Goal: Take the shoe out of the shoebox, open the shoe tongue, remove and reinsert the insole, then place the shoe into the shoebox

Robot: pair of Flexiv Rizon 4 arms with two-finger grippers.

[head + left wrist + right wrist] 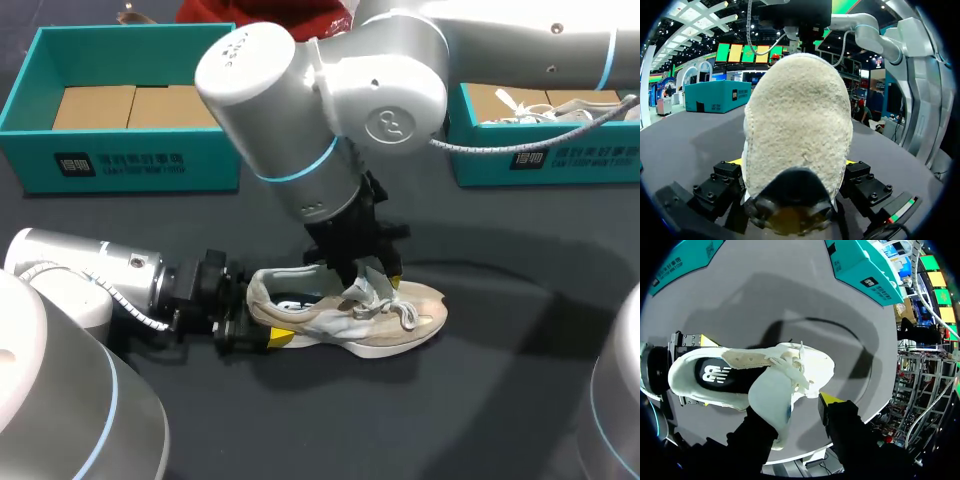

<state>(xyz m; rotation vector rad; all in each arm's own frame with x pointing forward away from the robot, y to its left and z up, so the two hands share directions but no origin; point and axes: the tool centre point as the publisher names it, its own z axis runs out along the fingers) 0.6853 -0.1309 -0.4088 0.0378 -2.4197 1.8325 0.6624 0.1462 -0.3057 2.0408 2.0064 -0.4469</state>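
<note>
Presently on the tabletop (pixel 480 400): one shoe (pixel 345 322), standing on its sole near the middle, toe towards my right, outside both boxes.

Handling, as judged: light. The upper is soft and gives under pressure, while the sole and heel cup are firmer. The fuzzy heel patch should grip well, the smooth mesh less so.

Best holds, as judged: the heel cup for steadying, the edge of the tongue (pixel 769 402) for opening, and the heel end of the insole (pixel 722 376) for lifting it out.

Appearance: a cream and white low trainer with a beige heel patch, loose white laces (pixel 796 371) and a black insole seated inside.

Left gripper (pixel 260 325): jaws clenched on the heel from both sides.

Right gripper (pixel 366 278): above the shoe's opening, jaws released, with the raised tongue against one finger.

Behind: left shoebox (pixel 130 165), teal, with brown card showing inside; right shoebox (pixel 560 165), teal, holding another shoe.
</note>
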